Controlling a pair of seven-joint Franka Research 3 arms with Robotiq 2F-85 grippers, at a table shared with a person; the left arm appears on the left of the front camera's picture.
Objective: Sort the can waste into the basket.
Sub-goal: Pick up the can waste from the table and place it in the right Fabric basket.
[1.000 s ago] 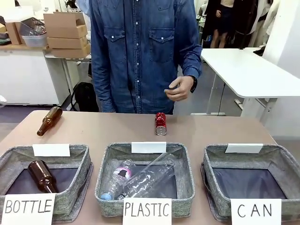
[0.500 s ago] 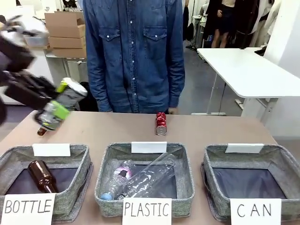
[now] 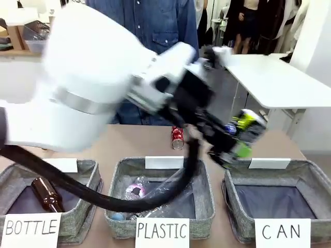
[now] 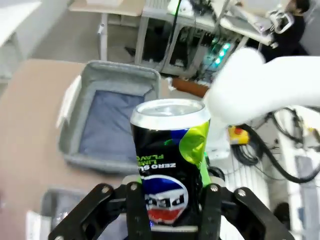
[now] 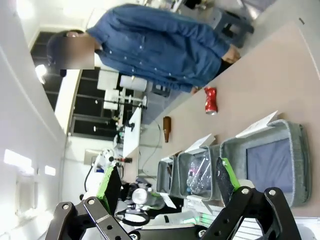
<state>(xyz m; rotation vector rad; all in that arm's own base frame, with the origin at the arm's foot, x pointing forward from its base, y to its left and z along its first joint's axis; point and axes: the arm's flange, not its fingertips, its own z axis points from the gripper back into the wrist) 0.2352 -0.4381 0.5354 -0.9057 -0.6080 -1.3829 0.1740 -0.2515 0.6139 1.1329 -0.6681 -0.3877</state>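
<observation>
**Front view.** The white left arm [image 3: 93, 77], heavily blurred, crosses the frame from the left. It hides most of the person in the blue denim shirt [image 3: 165, 20] and part of the middle basket. At centre right, the left fingers [image 4: 134, 210] are clamped on the dark metal drink can with yellow-green print [image 3: 244, 132]. The can hangs tilted in the air, just above the upper-left corner of the grey woven-fabric basket [image 3: 315, 178] signed "CAN" [image 3: 282, 232]. Its print is too smeared to read here.

The small red metal can [image 3: 177, 137] rests on the brown counter [image 3: 129, 142] at centre, its upper end partly covered by the arm. Two like baskets carry handwritten signs reading "BOTTLE" [image 3: 31, 227] and "PLASTIC" [image 3: 162, 230]. A brown glass bottle [image 3: 45, 194] lies in the first.

**Left wrist view.** The held can's print appears inverted. "ZERO SU", "LIME" and "FLAV" are legible but cut off by the can's curve, and they sit beside a red, white and blue Pepsi emblem.

**Right wrist view.** The green-padded right fingers [image 5: 111, 187] stand wide apart with nothing between them.
</observation>
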